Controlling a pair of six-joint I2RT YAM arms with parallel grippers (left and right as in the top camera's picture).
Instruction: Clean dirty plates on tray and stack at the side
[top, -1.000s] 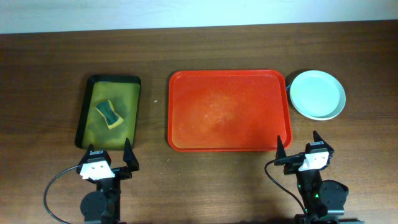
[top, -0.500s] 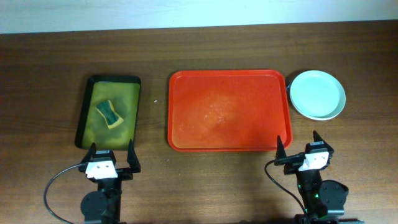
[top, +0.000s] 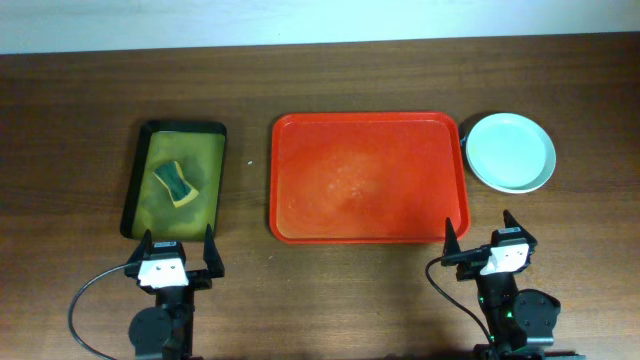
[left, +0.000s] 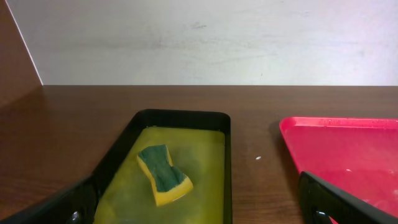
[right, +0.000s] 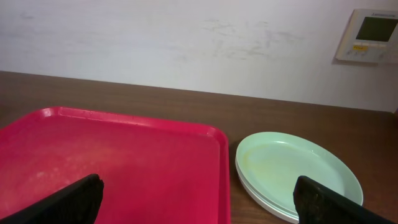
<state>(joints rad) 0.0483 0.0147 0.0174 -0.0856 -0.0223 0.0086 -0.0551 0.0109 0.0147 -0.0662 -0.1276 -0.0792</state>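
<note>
The red tray (top: 368, 178) lies mid-table with nothing on it; it also shows in the left wrist view (left: 348, 149) and the right wrist view (right: 112, 162). The plates (top: 511, 151) sit stacked on the table just right of the tray, a pale mint one on top; in the right wrist view (right: 295, 171) a cream rim shows beneath. My left gripper (top: 174, 252) is open and empty near the table's front edge. My right gripper (top: 479, 240) is open and empty in front of the tray's right corner.
A dark tray with a yellow-green inside (top: 205, 140) stands left of the red tray and holds a yellow-and-green sponge (top: 175, 183), also in the left wrist view (left: 163, 173). A white wall runs behind the table.
My left gripper has squared up near the front edge. The right arm, tray and plates have not moved.
</note>
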